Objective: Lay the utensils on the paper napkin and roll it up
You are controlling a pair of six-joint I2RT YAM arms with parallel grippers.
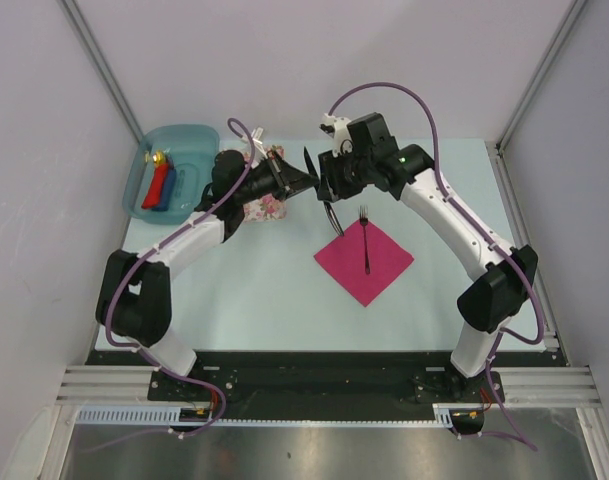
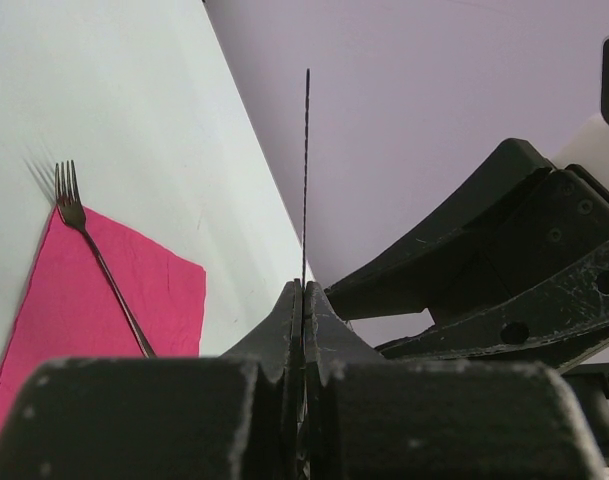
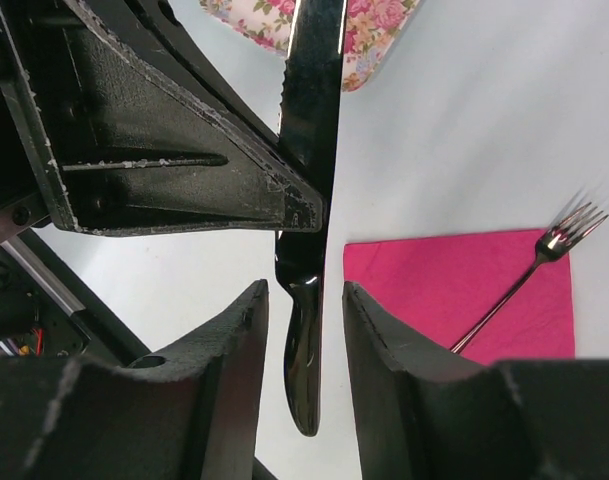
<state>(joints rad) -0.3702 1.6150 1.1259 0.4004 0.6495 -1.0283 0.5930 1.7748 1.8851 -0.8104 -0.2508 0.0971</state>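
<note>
The pink paper napkin (image 1: 376,268) lies as a diamond on the table, with the dark fork (image 1: 365,243) on it, tines pointing away. Above the table, left of the napkin, my left gripper (image 1: 302,180) is shut on the dark knife (image 1: 324,205). In the left wrist view the knife (image 2: 305,180) shows edge-on, rising from the pinched left gripper (image 2: 303,285). My right gripper (image 3: 304,290) is open, its fingers on either side of the knife's handle (image 3: 304,370) with a gap on each side. The napkin (image 3: 454,290) and fork (image 3: 524,285) lie beyond.
A blue bin (image 1: 189,140) at the back left holds red and blue rolls (image 1: 162,187). A rose-print cloth (image 1: 266,206) lies under the left arm and also shows in the right wrist view as the floral cloth (image 3: 369,30). Frame posts stand at the back corners.
</note>
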